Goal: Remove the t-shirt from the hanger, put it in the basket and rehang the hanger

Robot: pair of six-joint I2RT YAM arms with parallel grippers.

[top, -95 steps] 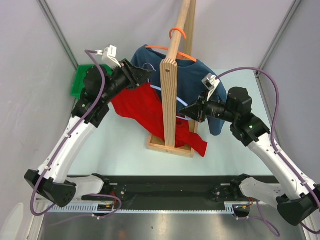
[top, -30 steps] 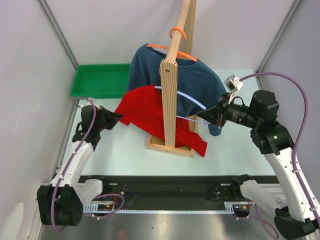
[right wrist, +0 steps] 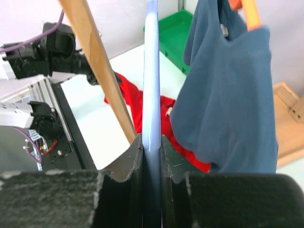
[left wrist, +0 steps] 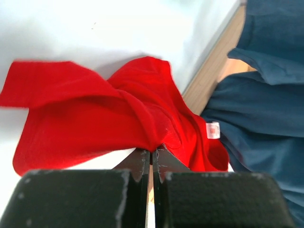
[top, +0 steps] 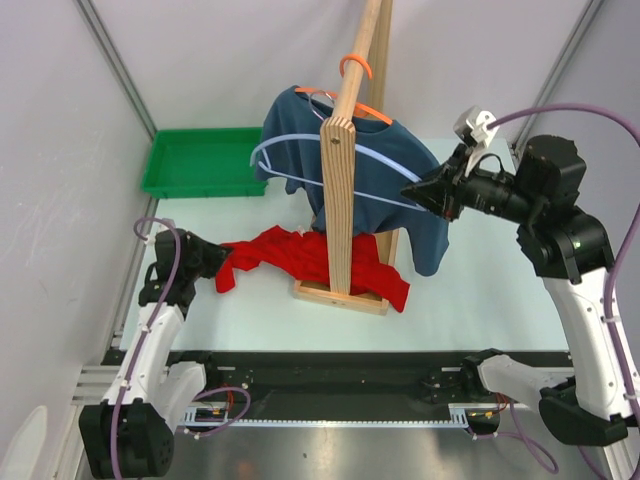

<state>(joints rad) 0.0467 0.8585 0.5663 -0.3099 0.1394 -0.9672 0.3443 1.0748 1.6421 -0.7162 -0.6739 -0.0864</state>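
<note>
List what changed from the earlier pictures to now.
The left gripper, shut on the red t-shirt, pulled it down and left off the pale blue hanger onto the table. The right gripper, shut on that hanger, raised it, now bare. The blue t-shirt, orange hanger, wooden rack and green tray stayed put.
</note>
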